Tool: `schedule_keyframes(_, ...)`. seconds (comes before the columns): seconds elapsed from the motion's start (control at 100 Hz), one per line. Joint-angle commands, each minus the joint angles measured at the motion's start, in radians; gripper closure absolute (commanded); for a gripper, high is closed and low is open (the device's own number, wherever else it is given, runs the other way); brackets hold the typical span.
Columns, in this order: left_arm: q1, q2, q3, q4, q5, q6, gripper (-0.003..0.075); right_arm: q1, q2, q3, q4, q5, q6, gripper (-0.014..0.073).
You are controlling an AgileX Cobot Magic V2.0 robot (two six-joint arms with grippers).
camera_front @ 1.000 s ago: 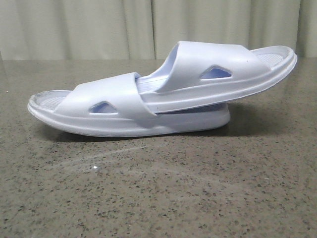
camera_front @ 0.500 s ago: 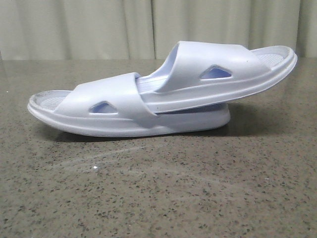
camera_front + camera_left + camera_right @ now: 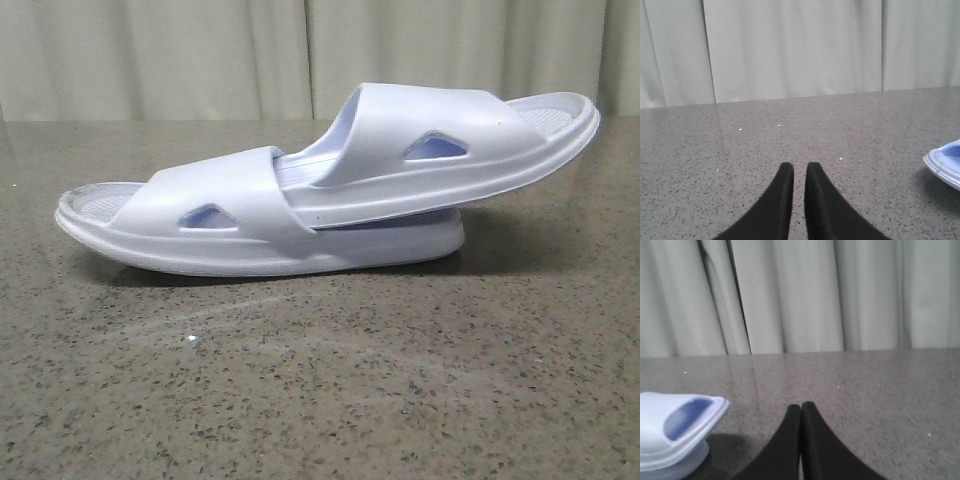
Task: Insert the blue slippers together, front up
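Observation:
The two blue slippers lie nested on the table in the front view. The lower slipper (image 3: pixel 200 215) rests flat. The upper slipper (image 3: pixel 440 140) has one end pushed under the lower one's strap, and its right end tilts up. No gripper shows in the front view. My left gripper (image 3: pixel 799 167) is slightly open and empty, low over the table, with an end of a slipper (image 3: pixel 946 162) off to its side. My right gripper (image 3: pixel 801 406) is shut and empty, with the raised slipper end (image 3: pixel 675 425) beside it.
The slippers sit on a speckled grey stone table (image 3: pixel 320 380). A pale pleated curtain (image 3: pixel 200 60) hangs behind the table's far edge.

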Motion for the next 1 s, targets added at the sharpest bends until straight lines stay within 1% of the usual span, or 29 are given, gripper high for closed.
schedule_keyframes(0.0, -0.003, -0.029, 0.010, -0.005, -0.078, -0.011, 0.0704, 0.002, 0.004, -0.026, -0.298, -0.019, 0.303, 0.0701)
schedule_keyframes(0.12, -0.003, -0.029, 0.010, -0.005, -0.078, -0.011, 0.0704, 0.002, -0.018, -0.023, -0.335, -0.024, 0.312, 0.0701)
schedule_keyframes(0.22, -0.003, -0.029, 0.010, -0.005, -0.078, -0.011, 0.0704, 0.002, -0.043, 0.010, -0.373, -0.080, 0.312, 0.0701)
schedule_keyframes(0.36, -0.003, -0.029, 0.010, -0.005, -0.078, -0.011, 0.0704, -0.003, -0.092, 0.093, -0.362, -0.128, 0.313, 0.0701)
schedule_keyframes(0.66, -0.003, -0.029, 0.010, -0.005, -0.078, -0.011, 0.0704, -0.003, -0.092, 0.224, -0.343, -0.277, 0.313, 0.0701)
schedule_keyframes(0.75, -0.003, -0.029, 0.010, -0.005, -0.078, -0.011, 0.0704, -0.003, -0.092, 0.224, -0.338, -0.253, 0.313, 0.0701)
schedule_keyframes(0.99, -0.003, -0.029, 0.010, -0.005, -0.078, -0.011, 0.0704, -0.003, -0.092, 0.224, -0.338, -0.253, 0.313, 0.0701)
